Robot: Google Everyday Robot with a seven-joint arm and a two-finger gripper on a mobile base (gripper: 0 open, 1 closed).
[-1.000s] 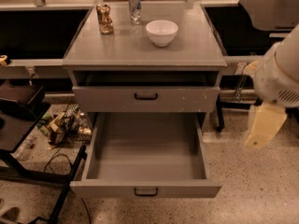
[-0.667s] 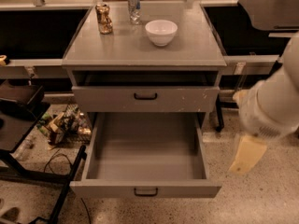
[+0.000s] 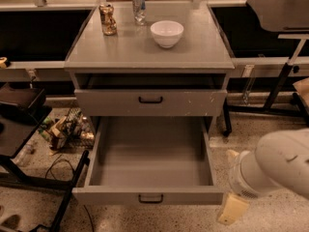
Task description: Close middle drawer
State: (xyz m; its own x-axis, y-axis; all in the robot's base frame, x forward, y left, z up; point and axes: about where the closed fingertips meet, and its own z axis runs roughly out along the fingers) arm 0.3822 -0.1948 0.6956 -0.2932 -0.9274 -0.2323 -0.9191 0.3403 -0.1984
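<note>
The middle drawer (image 3: pixel 150 163) is pulled far out of the cabinet (image 3: pixel 145 52), its grey inside bare and its low front facing the camera, with the small black handle (image 3: pixel 150 198) at the centre of that front. The gripper (image 3: pixel 233 209) hangs low, just off the drawer's right front corner and apart from it; it is spread open. To shut the drawer well, the arm (image 3: pixel 275 168) should probably swing in front of the panel and press flat near the handle, not at the corner, since a push at one end could skew the drawer on its runners and jam it. A steady, level push straight toward the cabinet seems best, kept below the upper drawer (image 3: pixel 193 103) and gentle enough not to shake the bowl (image 3: pixel 166 33) on top.
</note>
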